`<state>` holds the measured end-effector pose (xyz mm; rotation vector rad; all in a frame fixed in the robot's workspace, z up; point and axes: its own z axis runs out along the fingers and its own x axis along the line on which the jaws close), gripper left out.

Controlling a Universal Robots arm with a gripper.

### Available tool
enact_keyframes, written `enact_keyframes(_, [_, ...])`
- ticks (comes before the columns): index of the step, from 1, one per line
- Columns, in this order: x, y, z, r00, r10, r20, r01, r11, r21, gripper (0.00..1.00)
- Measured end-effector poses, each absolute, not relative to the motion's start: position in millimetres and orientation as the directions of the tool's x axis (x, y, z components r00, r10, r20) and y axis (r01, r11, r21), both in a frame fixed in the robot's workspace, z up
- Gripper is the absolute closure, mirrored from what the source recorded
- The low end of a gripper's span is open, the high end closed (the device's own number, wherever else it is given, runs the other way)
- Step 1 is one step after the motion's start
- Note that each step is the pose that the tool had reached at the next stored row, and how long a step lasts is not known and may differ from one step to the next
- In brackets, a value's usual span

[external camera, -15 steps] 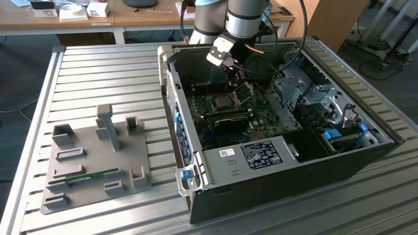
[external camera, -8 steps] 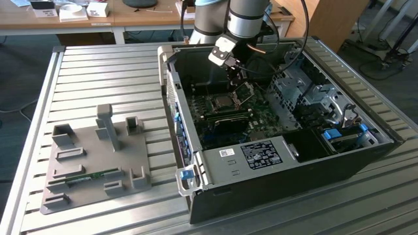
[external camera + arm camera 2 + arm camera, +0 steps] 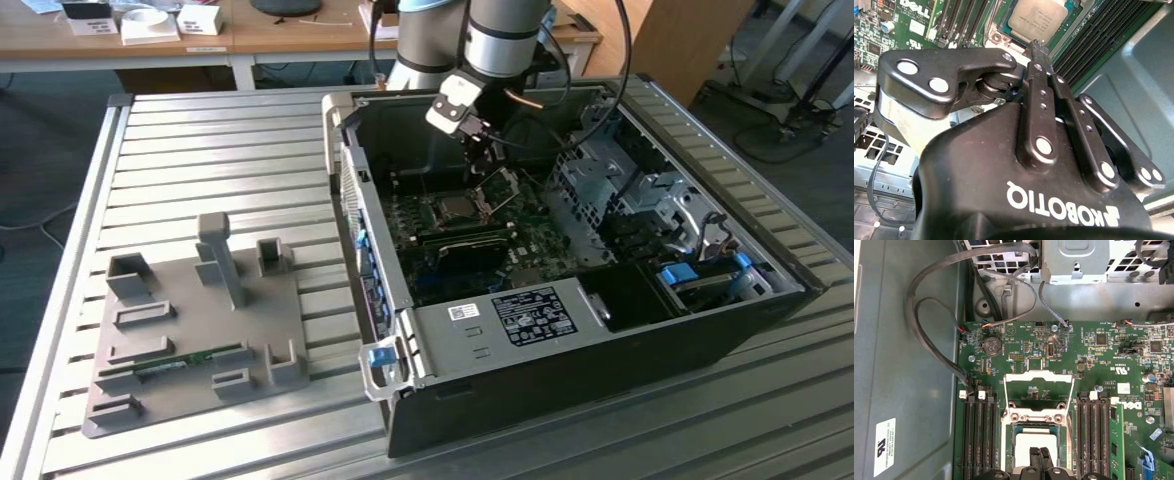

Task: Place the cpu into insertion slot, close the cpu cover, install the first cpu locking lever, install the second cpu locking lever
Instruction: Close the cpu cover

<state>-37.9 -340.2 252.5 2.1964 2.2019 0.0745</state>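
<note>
Exterior view first: a big black computer case [image 3: 574, 370] lies open on a grey metal table [image 3: 200, 150]. The robot arm [image 3: 501, 40] reaches down into the case. Its pincer [image 3: 481, 158] hangs over the green board [image 3: 534, 235] inside. Beside the case, toward the exterior view's left, a grey tray [image 3: 194, 330] with little holders sits on the table.

In the first wrist view the cpu [image 3: 1026, 442] lies flat in the insertion slot [image 3: 1036, 427]. It is a small square chip with a shiny pale top. The cpu cover [image 3: 1039, 374] is a thin metal frame with a big square hole. It is flipped up and open, so the chip is bare, and bits of the green board show through the hole. The pincer [image 3: 1041, 456] is right over the chip. Its two black fingers [image 3: 1035, 459] are pressed close together with nothing between them. I cannot tell if they touch the chip.

Long black memory slots [image 3: 979, 435] run along both sides of the insertion slot. Dark cables [image 3: 929, 330] curl along the case wall. A round battery [image 3: 991, 346] sits on the board past the cover.

In the second wrist view the pincer [image 3: 1038, 47] points its tip at the cpu [image 3: 1036, 19] from just beside it.
</note>
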Motion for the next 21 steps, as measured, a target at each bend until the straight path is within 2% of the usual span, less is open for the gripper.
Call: enact_keyframes(21, [-31.2,-340.2,253.7,-0.003,1.000,0.012,0.998,0.002,0.056,0.89])
